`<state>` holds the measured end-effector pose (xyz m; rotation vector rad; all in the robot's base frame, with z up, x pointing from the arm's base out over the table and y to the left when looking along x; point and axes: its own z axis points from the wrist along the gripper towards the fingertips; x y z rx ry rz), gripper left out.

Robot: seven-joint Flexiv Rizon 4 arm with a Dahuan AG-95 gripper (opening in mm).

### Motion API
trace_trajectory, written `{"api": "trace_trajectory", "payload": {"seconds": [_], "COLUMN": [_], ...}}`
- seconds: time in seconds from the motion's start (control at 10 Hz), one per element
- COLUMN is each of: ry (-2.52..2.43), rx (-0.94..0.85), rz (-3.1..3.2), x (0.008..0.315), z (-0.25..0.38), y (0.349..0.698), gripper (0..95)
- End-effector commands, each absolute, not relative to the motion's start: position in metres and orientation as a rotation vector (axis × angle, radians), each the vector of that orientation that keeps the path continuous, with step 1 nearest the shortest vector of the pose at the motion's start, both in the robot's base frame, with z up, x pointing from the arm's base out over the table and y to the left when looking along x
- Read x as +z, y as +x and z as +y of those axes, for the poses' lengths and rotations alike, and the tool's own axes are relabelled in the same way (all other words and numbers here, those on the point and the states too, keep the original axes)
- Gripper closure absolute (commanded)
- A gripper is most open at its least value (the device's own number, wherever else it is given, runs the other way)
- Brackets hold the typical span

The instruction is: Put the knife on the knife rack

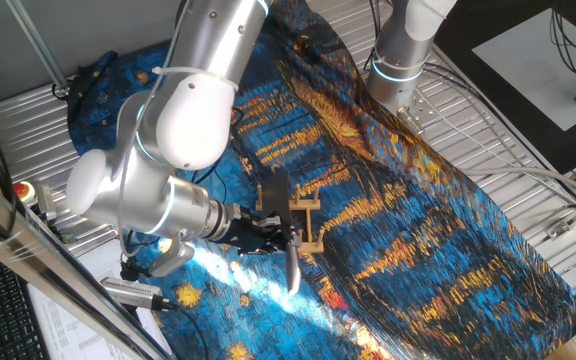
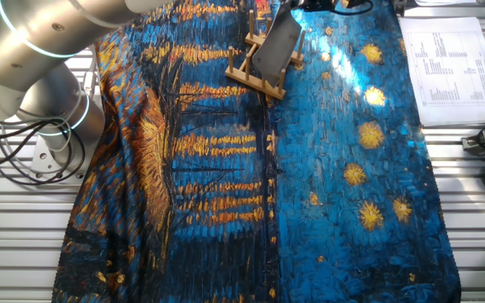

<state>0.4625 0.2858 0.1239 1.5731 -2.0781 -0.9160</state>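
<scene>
- One fixed view: gripper (image 1: 280, 225) is clamped on the knife (image 1: 292, 262), blade hanging down into the knife rack (image 1: 306, 222). Printed sheets (image 1: 68, 320) lie at the table edge, text unreadable.
- The other fixed view: knife (image 2: 277, 48) appears to lean against the rack (image 2: 255, 69); the painted cloth (image 2: 310, 194) is open below.

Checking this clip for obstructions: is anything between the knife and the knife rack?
Nothing visible. The knife, held at the gripper, already hangs tilted right at the knife rack, blade among its pegs; only patterned cloth lies around.
</scene>
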Motion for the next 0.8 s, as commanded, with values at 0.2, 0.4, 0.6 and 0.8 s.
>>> {"api": "trace_trajectory", "payload": {"seconds": [0.2, 0.4, 0.6, 0.8], "ry": [1.569, 1.567, 1.567, 1.563], "rx": [-0.93, -0.938, -0.948, -0.956], "rz": [-2.055, -2.044, -2.04, -2.041], "x": [0.1238, 0.1236, 0.1236, 0.1221], "z": [0.2858, 0.2858, 0.2858, 0.2857], "y": [0.4635, 0.4635, 0.4636, 0.4637], "gripper": [95.0, 95.0, 95.0, 95.0]}}
